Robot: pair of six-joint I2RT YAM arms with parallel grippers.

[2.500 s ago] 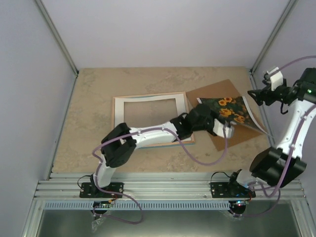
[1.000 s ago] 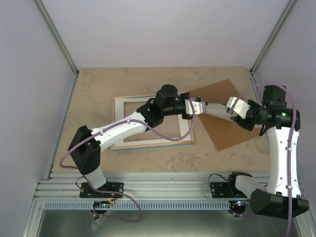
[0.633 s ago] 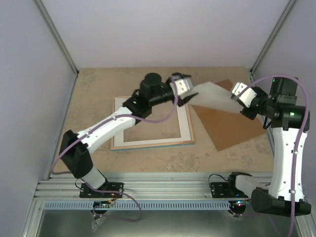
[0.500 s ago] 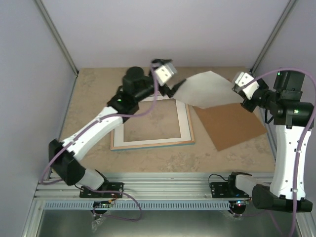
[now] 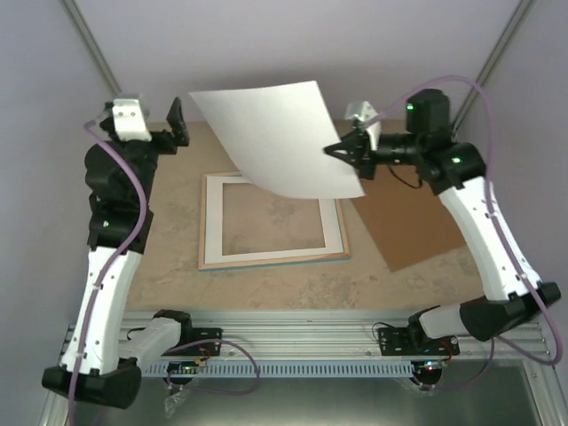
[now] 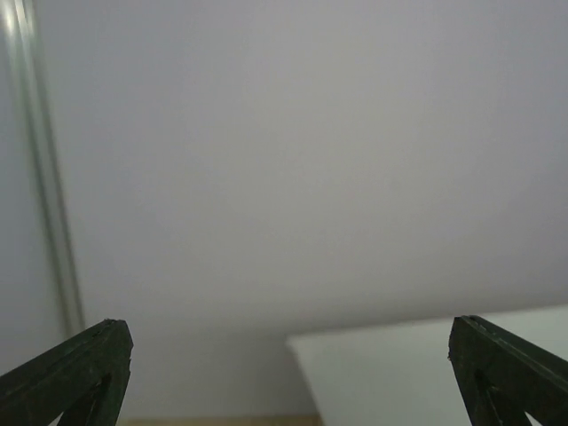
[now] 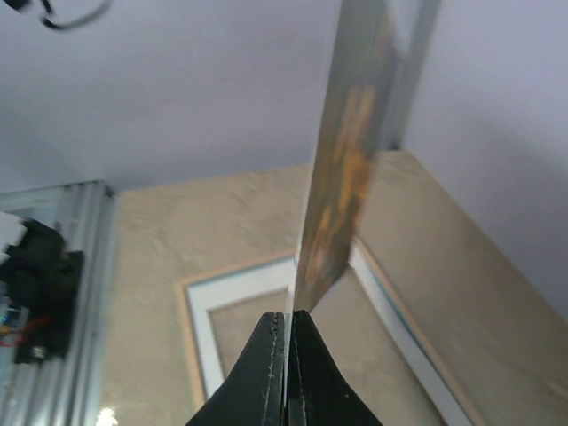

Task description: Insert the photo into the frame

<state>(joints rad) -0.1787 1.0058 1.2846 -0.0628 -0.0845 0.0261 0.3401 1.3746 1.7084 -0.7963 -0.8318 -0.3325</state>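
The photo [image 5: 275, 138] hangs in the air above the frame, its white back towards the top camera. My right gripper [image 5: 343, 151] is shut on its right edge. In the right wrist view the photo [image 7: 348, 151] runs edge-on up from the shut gripper [image 7: 288, 321], its orange flower print blurred. The frame [image 5: 266, 258] lies flat on the table, pale wooden edges up, also seen as the frame [image 7: 185, 330] below the fingers. My left gripper [image 5: 140, 131] is raised at the far left, open and holding nothing. Between the wide-apart tips of the left gripper [image 6: 288, 377] one white corner of the photo [image 6: 426, 373] shows.
A white mat [image 5: 213, 222] lies inside the frame, seen too as the mat [image 7: 232, 293] in the right wrist view. A brown backing panel [image 5: 417, 226] lies on the table to the right of the frame. The enclosure's walls and corner posts stand close around.
My left gripper opened, let go of the photo and swung up to the far left. My right gripper closed on the photo and lifted it above the frame, white side up.
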